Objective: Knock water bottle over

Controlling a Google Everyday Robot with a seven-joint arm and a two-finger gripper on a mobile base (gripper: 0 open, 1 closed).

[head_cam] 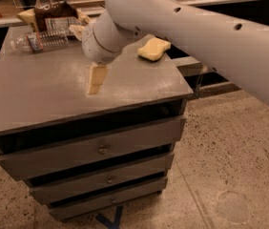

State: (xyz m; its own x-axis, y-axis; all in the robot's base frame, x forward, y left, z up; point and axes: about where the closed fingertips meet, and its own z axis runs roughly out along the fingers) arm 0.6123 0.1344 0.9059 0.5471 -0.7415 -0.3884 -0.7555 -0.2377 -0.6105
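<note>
Water bottle (39,41) flat on its side at the back left of the grey drawer cabinet (39,94), just beside a brown bag (53,15). Gripper (95,82) pointing down at mid-top, well apart from the bottle; its fingers are apart. Yellow sponge (153,48) off to the right.

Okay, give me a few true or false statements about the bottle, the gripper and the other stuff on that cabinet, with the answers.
1. The bottle stands upright. False: it lies on its side.
2. The gripper points down at the cabinet top, apart from the bottle. True.
3. A yellow sponge lies on the cabinet top. True.
4. The bottle is on the floor. False: it is on the cabinet top, at the back, beside a brown bag.
</note>
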